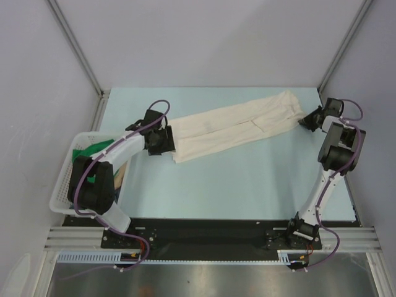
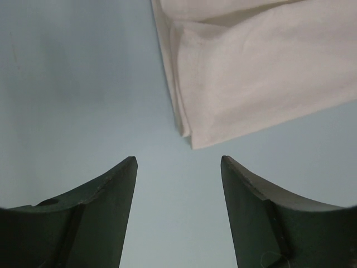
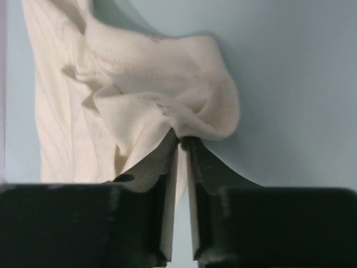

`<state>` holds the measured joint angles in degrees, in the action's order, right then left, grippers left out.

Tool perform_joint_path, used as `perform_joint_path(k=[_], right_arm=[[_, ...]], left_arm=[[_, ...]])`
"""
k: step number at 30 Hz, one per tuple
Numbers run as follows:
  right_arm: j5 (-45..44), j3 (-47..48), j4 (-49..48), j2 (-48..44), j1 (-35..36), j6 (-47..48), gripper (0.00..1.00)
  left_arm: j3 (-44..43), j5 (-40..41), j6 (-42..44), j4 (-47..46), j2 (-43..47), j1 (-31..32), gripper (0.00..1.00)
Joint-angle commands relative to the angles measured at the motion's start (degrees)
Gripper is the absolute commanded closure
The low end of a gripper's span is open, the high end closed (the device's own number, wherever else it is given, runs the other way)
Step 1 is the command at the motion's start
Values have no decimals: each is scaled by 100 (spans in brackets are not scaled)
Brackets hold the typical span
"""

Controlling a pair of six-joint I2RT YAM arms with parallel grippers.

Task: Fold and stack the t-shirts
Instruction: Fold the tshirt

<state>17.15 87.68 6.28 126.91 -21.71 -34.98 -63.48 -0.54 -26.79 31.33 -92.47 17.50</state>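
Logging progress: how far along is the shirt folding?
Done: the cream shirt lies folded lengthwise into a strip. In hand: right gripper pinches one end; left gripper open beside the other. Left: cross-folds, plus the green shirt in the basket; no stack yet.

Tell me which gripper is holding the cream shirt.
The right gripper, shut on the cream shirt. The left gripper hangs open beside its other end.
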Motion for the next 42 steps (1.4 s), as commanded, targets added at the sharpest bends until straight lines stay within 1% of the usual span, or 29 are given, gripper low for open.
perform_joint_path(k=[1, 2, 3, 4, 5, 7, 9, 10, 11, 13, 14, 15, 16, 17, 18, 19, 20, 21, 22, 23, 24, 27, 28, 29, 31, 34, 35, 37, 42], right_arm=[[-379, 1494, 258, 945, 80, 324, 80], [-292, 1872, 581, 1132, 97, 369, 67], [-282, 2702, 819, 1343, 149, 456, 60], [-308, 3050, 1092, 1475, 185, 649, 54], [-535, 3393, 1712, 1607, 281, 755, 45], [-791, 3903, 2296, 1548, 352, 914, 38], [-1072, 3906, 2964, 1109, 396, 993, 31], [-1143, 3714, 3358, 873, 405, 985, 29], [-1344, 3573, 3571, 644, 414, 906, 25], [-1407, 2969, 3731, -260, 483, 844, 23], [-1364, 2104, 3661, -594, 536, 827, 21], [-1328, 1678, 3600, -1328, 589, 800, 21], [-1232, 1238, 3408, -1658, 729, 756, 21], [-883, 286, 3275, -2026, 826, 704, 21], [-819, -107, 3222, -2343, 905, 503, 21], [-749, -581, 3056, -2947, 1184, 345, 21], [-443, -994, 2880, -3223, 1352, 221, 21], [-327, -1729, 2722, -3478, 1641, -67, 21], [-239, -2015, 2398, -3889, 1940, -183, 22], [-21, -2253, 2169, -4015, 2735, -289, 23], [51, -2542, 2019, -4077, 3091, -412, 23], [227, -2799, 1229, -4078, 4250, -974, 28], [297, -3009, 634, -4052, 4463, -1376, 32], [263, -3063, 411, -3904, 4622, -1571, 37], [184, -3160, -167, -3727, 5018, -2175, 43], [114, -3126, -836, -3271, 5387, -2696, 44], [53, -3108, -935, -3043, 5484, -3064, 45], [-193, -3038, -1163, -2857, 5782, -3347, 45], [-887, -2739, -1261, -2286, 6372, -4050, 45]], left_arm=[[-567, -131, 253, 215, 212, 210, 32], [-673, -192, 227, 276, 177, 210, 30], [-796, -558, 200, 268, 98, 132, 25], [-1119, -805, 174, 233, -155, 62, 20], [-1349, -1034, 113, 320, -332, -87, 18], [-1953, -1377, 129, 304, -596, -167, 17], [-2403, -1432, 348, 259, -1026, -194, 17], [-2928, -1362, 419, 451, -1219, -194, 17], [-3176, -1344, 489, 557, -1491, -194, 18], [-3625, -1370, 543, 672, -1695, -211, 19], [-3653, -1431, 517, 638, -1722, -203, 20], [-3645, -1519, 395, 585, -1687, -203, 20], [-3479, -1694, 315, 402, -1617, -194, 20], [-3365, -1722, 184, 330, -1521, -168, 20], [-3242, -1731, 139, 277, -1329, -142, 21], [-2997, -1731, 121, 225, -1205, -115, 20], [-2855, -1644, 121, 198, -1099, -54, 20], [-2697, -1608, 104, 172, -855, -27, 20], [-2400, -1590, 95, 119, -748, -10, 20], [-2231, -1581, 60, 75, -633, -1, 21], [-2064, -1590, 51, 5, -476, -1, 21], [-1607, -1546, 147, -101, -36, -9, 21], [-1519, -1537, 200, -40, 122, -9, 21], [-1500, -1520, 270, -5, 193, -18, 22], [-1413, -1415, 323, 40, 456, -9, 22], [-1307, -1362, 358, 4, 677, -9, 22], [-1298, -1361, 367, 48, 790, -9, 22], [-1211, -1414, 350, 83, 905, -9, 22], [-1026, -1405, 235, 330, 1431, -9, 23]])
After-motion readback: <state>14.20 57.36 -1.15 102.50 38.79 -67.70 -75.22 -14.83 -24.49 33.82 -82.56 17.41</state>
